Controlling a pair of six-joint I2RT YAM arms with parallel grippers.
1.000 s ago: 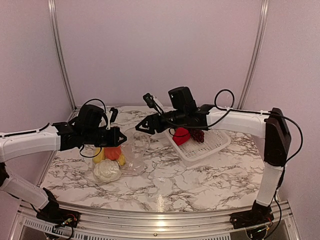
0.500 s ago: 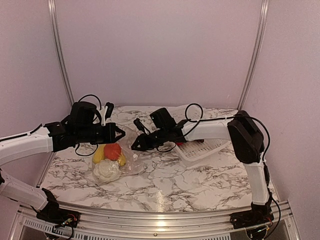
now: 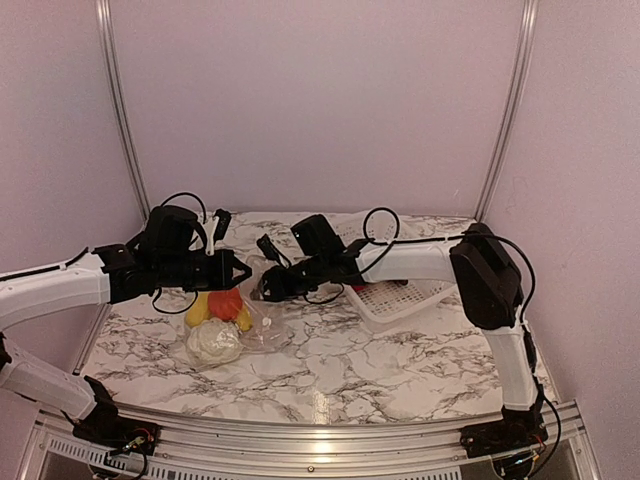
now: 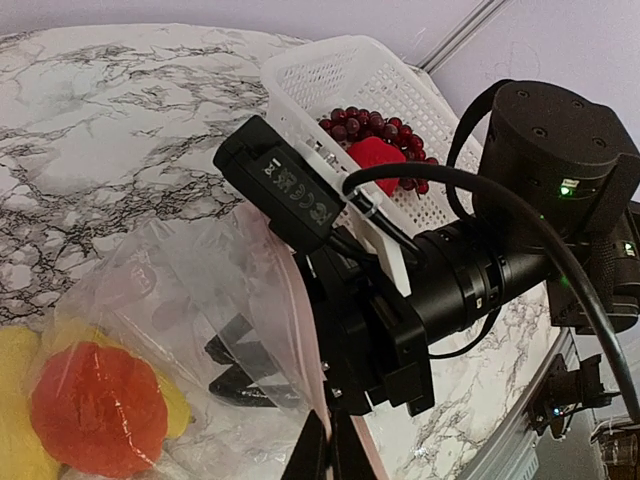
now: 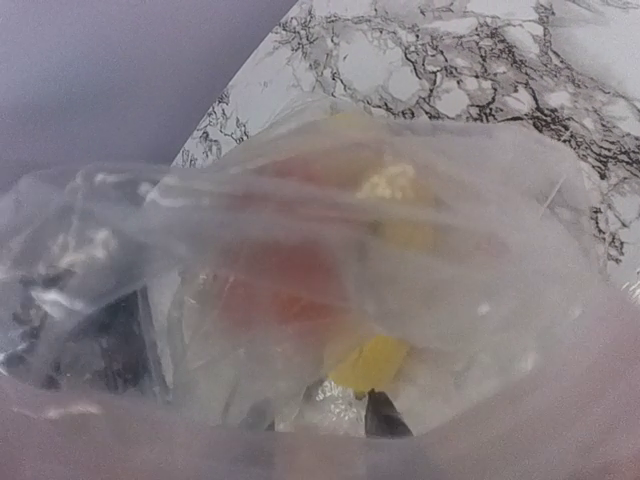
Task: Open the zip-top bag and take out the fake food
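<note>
L gripper (image 4: 322, 452) pinched shut on zip-top bag (image 4: 140, 290) rim at table's left-centre, mouth facing right. R gripper (image 3: 260, 291) is nearer: inside the mouth, jaws look parted, nothing held. Fake food (image 4: 98, 410) lies just left & near of it.

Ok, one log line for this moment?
left gripper: pinches zip-top bag edge | right gripper: open, in bag mouth | fake food: some in bag | basket: grapes, red piece

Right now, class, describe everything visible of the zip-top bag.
The zip-top bag is clear, crinkled thin plastic with a pinkish zip strip. It lies on the left of the marble table. The left gripper pinches the strip and lifts the mouth, and the right gripper shows through the plastic there. Orange-red and yellow fake food sits inside.
</note>
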